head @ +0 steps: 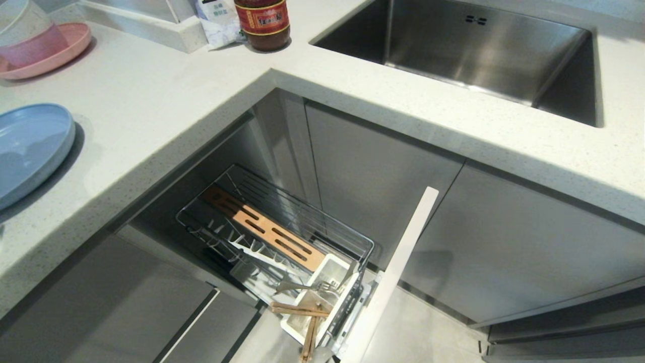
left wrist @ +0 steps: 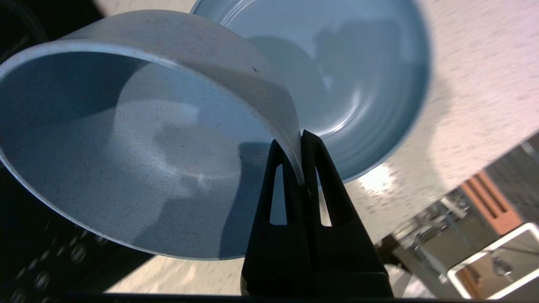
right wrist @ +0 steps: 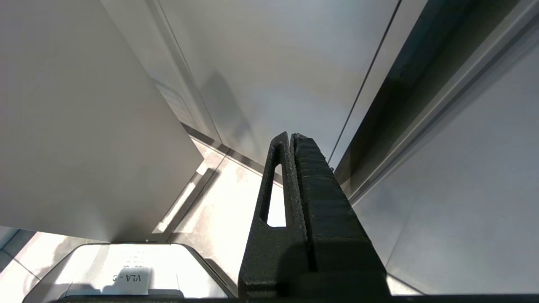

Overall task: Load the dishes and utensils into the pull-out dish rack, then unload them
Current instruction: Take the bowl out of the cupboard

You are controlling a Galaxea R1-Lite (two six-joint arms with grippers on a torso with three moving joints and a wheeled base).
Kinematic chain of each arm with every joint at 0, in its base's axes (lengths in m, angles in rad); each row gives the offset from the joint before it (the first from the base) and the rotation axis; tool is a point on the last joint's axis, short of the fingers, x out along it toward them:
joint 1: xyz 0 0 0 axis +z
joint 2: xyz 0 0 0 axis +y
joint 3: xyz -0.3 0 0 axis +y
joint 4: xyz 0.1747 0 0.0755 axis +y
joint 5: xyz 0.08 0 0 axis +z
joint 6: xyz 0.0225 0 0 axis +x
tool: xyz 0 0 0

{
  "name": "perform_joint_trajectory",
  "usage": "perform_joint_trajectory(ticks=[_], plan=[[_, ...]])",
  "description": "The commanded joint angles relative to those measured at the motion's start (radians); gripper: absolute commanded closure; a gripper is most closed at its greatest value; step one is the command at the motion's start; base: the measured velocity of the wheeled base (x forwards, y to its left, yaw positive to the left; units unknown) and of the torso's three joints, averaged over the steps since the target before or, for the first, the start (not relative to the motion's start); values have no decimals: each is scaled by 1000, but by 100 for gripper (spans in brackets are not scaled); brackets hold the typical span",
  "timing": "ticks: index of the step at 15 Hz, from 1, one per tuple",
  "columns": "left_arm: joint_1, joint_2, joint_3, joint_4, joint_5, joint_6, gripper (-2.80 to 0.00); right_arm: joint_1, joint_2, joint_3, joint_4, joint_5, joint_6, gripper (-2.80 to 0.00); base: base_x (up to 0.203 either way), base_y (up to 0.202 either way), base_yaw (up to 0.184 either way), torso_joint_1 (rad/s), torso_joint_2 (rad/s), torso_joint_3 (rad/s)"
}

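Largest first: the white speckled stone surface (head: pixel 166 101) runs in an L around the corner, matte with fine dark flecks. Set into it at the far right you have a brushed stainless-steel sink (head: pixel 484 50), square-walled.

Below the corner, the pull-out dish rack (head: pixel 282 227) stands drawn out: chrome wire sides, upright prongs, a slotted light-brown wooden strip (head: pixel 267 229) along its length, and a narrow pale-grey cabinet front (head: pixel 398 267) at its outer end. No dish sits in the prongs.

The wide, shallow light-blue round plate (head: pixel 27 146) lies flat on the surface at your left edge of the head view, smooth with a low raised rim. Behind it, a pink round plate (head: pixel 60 53) carries a white-and-pink bowl (head: pixel 25 30). A dark sauce bottle with a red label (head: pixel 262 22) stands at the back.

The small light-blue round bowl (left wrist: pixel 126 160), matte and finely speckled, is tilted on edge above the blue plate, clear of the surface. The left gripper (left wrist: pixel 300 158) has its black fingers pinching the bowl's thin wall.

The white rectangular utensil box (head: pixel 322 297) holds the slim silver metal fork (head: pixel 307 287) and the light-brown wooden chopsticks (head: pixel 307 322), lying askew over its rim.

The right gripper (right wrist: pixel 290 141) hangs by the grey cabinet doors, fingers pressed together on nothing.
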Motion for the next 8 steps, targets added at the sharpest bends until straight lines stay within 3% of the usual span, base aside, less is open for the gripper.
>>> perform_joint_trajectory(ticks=[1, 8], plan=[[0, 58, -46, 85, 25, 3, 0, 1, -3, 2, 0, 0, 0, 0, 0, 0, 0, 0, 0, 0], [-9, 98, -86, 149, 30, 33, 0, 0, -3, 2, 0, 0, 0, 0, 0, 0, 0, 0, 0, 0]])
